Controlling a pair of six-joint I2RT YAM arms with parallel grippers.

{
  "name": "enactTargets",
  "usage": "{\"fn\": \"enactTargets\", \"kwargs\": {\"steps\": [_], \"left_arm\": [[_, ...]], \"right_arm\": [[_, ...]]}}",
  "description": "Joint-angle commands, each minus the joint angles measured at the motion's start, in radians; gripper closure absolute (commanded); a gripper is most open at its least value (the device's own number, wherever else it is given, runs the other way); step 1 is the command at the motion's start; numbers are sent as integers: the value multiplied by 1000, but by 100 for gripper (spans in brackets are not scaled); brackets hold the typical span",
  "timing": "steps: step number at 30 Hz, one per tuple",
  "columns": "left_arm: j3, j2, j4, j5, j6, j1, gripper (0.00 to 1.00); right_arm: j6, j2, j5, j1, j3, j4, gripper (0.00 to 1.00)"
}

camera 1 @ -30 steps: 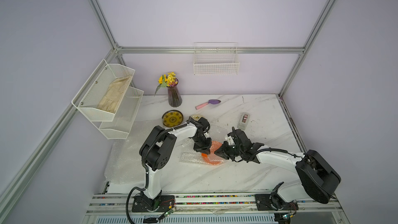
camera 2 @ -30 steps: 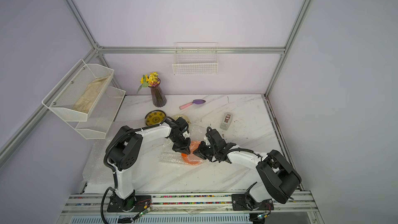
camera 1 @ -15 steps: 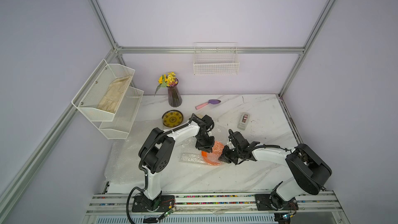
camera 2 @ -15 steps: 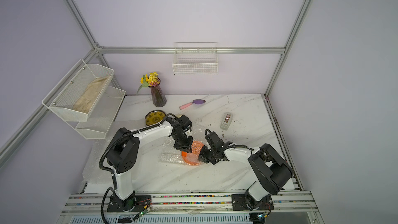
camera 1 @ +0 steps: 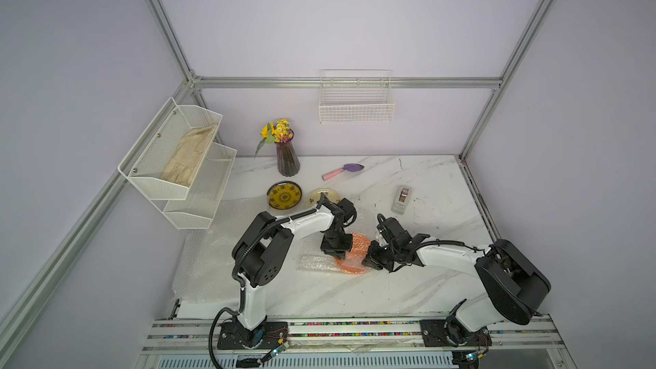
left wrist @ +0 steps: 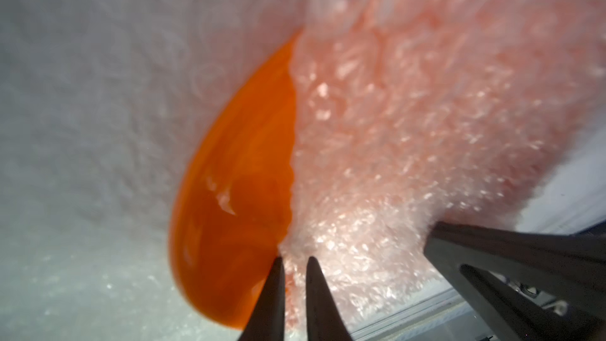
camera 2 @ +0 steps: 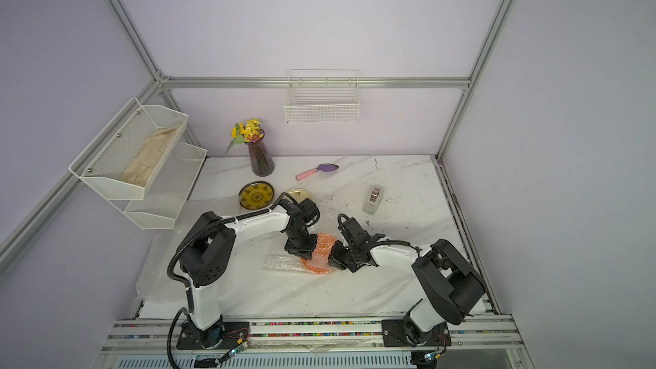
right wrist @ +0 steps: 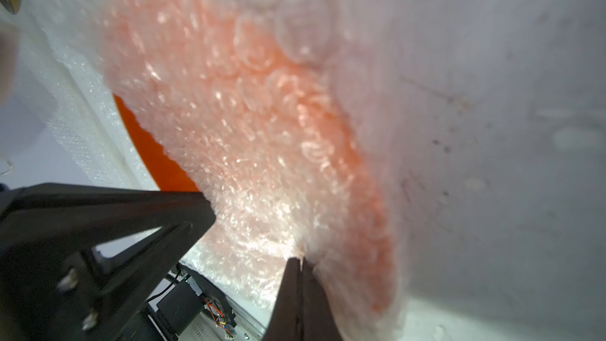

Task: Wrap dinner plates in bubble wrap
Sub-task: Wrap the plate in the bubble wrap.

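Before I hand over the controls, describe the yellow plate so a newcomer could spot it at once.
Find the purple flower vase at the back of the marble table. Directly in front of it lies the yellow plate, flat and unwrapped. Its dark rim and ornate dark pattern set it apart from the paler cream plate beside it, which the left arm partly hides.

No text, label or number is legible (the yellow plate (camera 1: pixel 284 195) bears only ornament).
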Motion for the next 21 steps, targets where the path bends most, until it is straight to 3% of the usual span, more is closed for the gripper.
{"fn": "enactTargets", "kwargs": {"steps": [1, 8, 14, 21], "left_arm": [[-33, 7, -9, -33, 32, 17, 85], [-15, -2, -33, -52, 53, 29, 85], [85, -116, -103, -47, 27, 17, 83], [42, -126, -57, 81, -20, -56, 83]], "right_arm": [[65, -26, 47, 54, -63, -67, 100], [115, -41, 58, 112, -85, -45, 100], [129, -6, 83, 111, -85, -20, 100], [136, 3, 86, 111, -82, -13, 100]]}}
